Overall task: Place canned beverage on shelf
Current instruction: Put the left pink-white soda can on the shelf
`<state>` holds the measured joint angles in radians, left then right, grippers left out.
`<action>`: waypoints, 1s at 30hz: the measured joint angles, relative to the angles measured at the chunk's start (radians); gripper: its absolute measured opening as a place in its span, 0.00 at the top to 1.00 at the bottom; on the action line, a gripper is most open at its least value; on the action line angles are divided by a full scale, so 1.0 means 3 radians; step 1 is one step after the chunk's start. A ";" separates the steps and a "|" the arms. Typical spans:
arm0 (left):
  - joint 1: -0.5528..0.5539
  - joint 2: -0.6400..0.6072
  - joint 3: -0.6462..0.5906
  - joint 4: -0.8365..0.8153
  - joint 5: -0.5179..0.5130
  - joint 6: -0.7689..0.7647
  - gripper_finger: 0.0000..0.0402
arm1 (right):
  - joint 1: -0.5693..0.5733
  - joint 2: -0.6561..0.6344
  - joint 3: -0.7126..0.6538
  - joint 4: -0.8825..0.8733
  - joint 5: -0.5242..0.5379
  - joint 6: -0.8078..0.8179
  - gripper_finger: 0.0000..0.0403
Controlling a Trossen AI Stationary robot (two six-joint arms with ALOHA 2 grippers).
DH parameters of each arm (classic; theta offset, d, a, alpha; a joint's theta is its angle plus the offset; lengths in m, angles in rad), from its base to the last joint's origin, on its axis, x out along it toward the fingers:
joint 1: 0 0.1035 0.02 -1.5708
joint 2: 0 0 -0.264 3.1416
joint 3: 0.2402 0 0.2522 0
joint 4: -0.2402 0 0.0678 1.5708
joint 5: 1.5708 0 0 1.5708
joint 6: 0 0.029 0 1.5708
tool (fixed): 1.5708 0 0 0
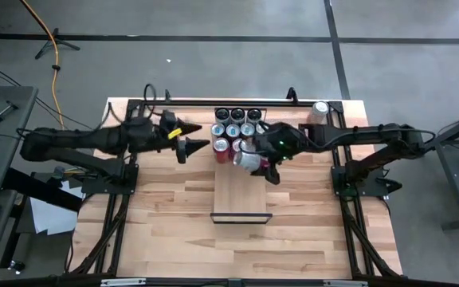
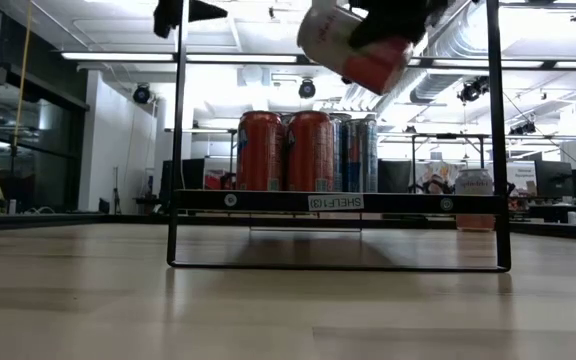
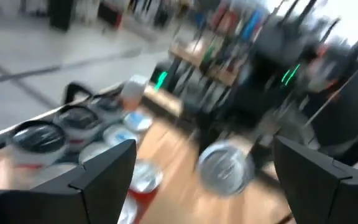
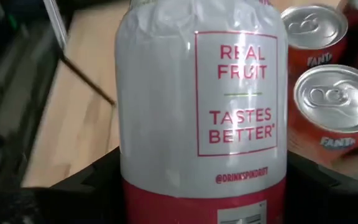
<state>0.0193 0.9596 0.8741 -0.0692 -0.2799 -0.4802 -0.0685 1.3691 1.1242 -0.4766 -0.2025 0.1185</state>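
A white and red can [image 4: 204, 106] hangs tilted above the shelf [image 1: 241, 195], with my right gripper [image 1: 257, 159] shut on it; it also shows at the top of the low view [image 2: 353, 40]. The shelf's pale plank [image 2: 338, 201] rests on a thin dark frame. Several cans [image 1: 236, 127] stand upright at its far end. My left gripper [image 1: 190, 137] hovers open just left of those cans, higher than them, nothing between its fingers [image 3: 104, 168]. My right gripper pinches the can between its two fingers, one on each side wall at the can's red lower part [image 4: 135, 193]. The fingers come from the table's right side, slanting down. The can is lifted clear of the shelf and tilted.
Two orange cans [image 4: 331, 106] stand close beside the held can. A lone can [image 1: 319, 110] stands on the table at the far right. The near half of the shelf plank [image 1: 241, 199] is bare. The shelf's dark frame posts [image 2: 176, 130] rise at its ends.
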 joint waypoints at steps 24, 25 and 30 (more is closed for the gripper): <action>0.0025 0.1038 0.0048 0.2049 0.0025 0.0817 0.18 | -0.0032 0.0098 -0.0239 0.2551 0.0803 0.0386 0.29; 0.0025 0.1067 0.0071 0.2026 0.0045 0.0823 0.18 | -0.0032 0.0101 -0.0226 0.2572 0.0744 0.0387 0.29; 0.0048 0.1208 0.0208 0.2052 0.0109 0.0829 0.18 | -0.0026 0.0146 -0.0213 0.2635 0.0550 0.0388 0.29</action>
<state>0.0338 1.3221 0.9365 0.5463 -0.2471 -0.2315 -0.0762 1.4130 1.0603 0.3139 -0.0375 0.2348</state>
